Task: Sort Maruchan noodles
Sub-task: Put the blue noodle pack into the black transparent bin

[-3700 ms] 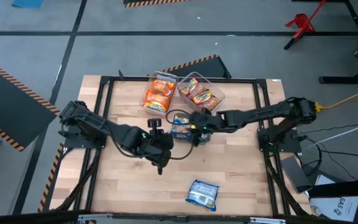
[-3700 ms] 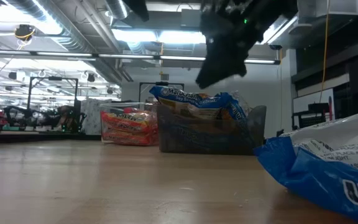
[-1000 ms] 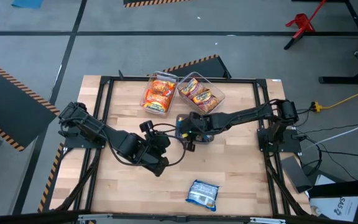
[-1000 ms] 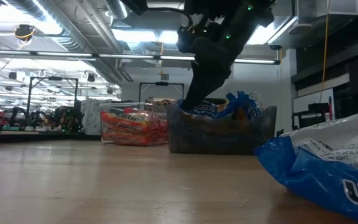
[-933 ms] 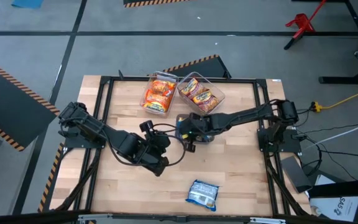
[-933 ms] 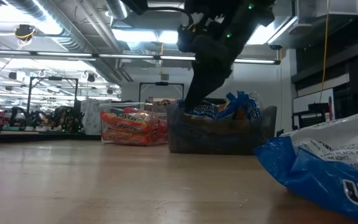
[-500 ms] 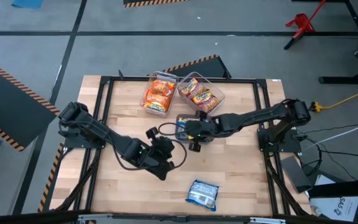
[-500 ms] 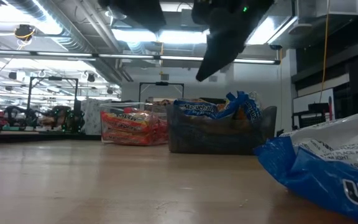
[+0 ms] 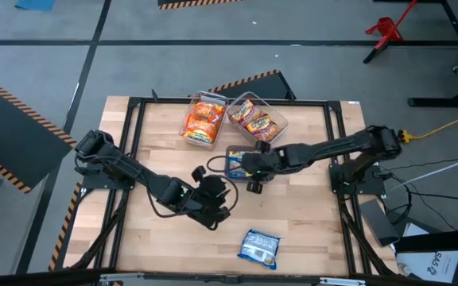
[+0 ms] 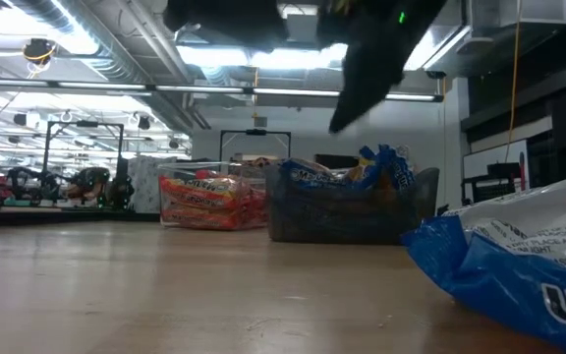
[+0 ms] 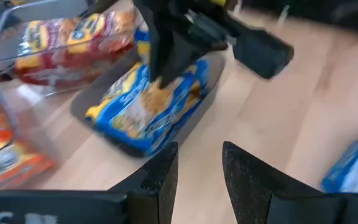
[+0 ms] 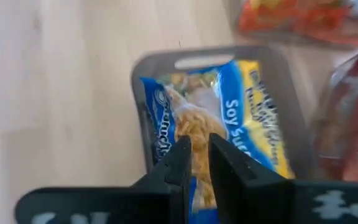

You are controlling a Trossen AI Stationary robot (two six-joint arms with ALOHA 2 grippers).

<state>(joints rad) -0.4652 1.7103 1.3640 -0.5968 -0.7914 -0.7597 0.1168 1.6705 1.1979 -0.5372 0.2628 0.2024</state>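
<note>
Noodles left to sort come down to one loose blue-and-white crinkly plastic packet (image 9: 259, 247) lying flat on the pale wooden counter (image 9: 149, 238), its long axis running roughly across the counter's width. Of the two arms, the left gripper (image 9: 213, 208) is the nearer: the packet lies just ahead of its jaws and off to one side, towards the counter's near edge, with bare wood between. Those jaws stand part open around nothing, as the left wrist view shows. Reaching the packet looks to call for a short swing towards that edge and a turn of the wrist, so the jaws close across the packet's short side.

Farther off, the right gripper (image 9: 254, 179) hangs with jaws clenched and empty just above a grey plastic tray (image 12: 140, 93), where another blue-and-white soy sauce packet (image 12: 241, 134) lies lengthwise directly ahead of its fingers. Beyond that tray, well apart from both sets of jaws, sit a clear plastic bin of red-and-yellow packets (image 9: 254, 119) and, beside it, a clear bin of orange-yellow packets (image 9: 203, 121).
</note>
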